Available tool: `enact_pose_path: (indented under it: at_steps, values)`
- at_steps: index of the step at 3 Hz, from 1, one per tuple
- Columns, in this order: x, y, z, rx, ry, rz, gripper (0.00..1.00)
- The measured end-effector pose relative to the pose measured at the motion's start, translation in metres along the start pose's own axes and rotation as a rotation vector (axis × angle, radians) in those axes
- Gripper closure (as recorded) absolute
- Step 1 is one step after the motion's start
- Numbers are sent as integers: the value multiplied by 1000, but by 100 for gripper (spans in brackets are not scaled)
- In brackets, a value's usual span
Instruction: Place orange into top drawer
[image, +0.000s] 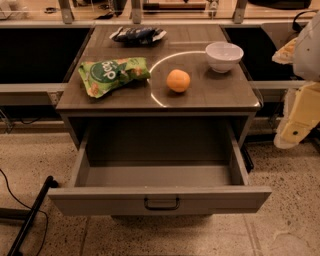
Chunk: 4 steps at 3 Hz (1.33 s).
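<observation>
Camera view — orange (178, 80) on wooden top (212, 89), claw (292, 131) right, speckled floor (282, 225)

It looks like a robot test lab: a wood-topped grey cabinet counter (210, 92) stands between other units on a speckled stone floor (280, 220), loose black cables (9, 192) trail beside it, and a cream-coloured robot pincer (292, 131) hangs at the right edge.

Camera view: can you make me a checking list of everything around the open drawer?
Surface: wooden cabinet top, with a curved glare line across it.
Job's things: orange sitting on the cabinet top; top drawer pulled open, nothing seen inside.
Clutter: green snack bag, dark snack bag, white bowl.
Grippers: gripper at the right edge, beside the cabinet, away from the orange.
Cables: black cable on the floor, left.
Surroundings: speckled floor.
</observation>
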<state>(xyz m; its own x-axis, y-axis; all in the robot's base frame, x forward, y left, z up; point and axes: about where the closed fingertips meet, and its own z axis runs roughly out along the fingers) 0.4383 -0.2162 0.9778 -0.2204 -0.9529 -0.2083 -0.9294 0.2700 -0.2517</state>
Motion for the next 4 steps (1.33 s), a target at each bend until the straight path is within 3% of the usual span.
enact_pose_path:
  at_steps: [1,2,4]
  values:
    - [0,0,0,0,0,0,0]
    - [-19,-16,8,18,-69,15,0]
    - [-93,-67,58,20,-289,129,0]
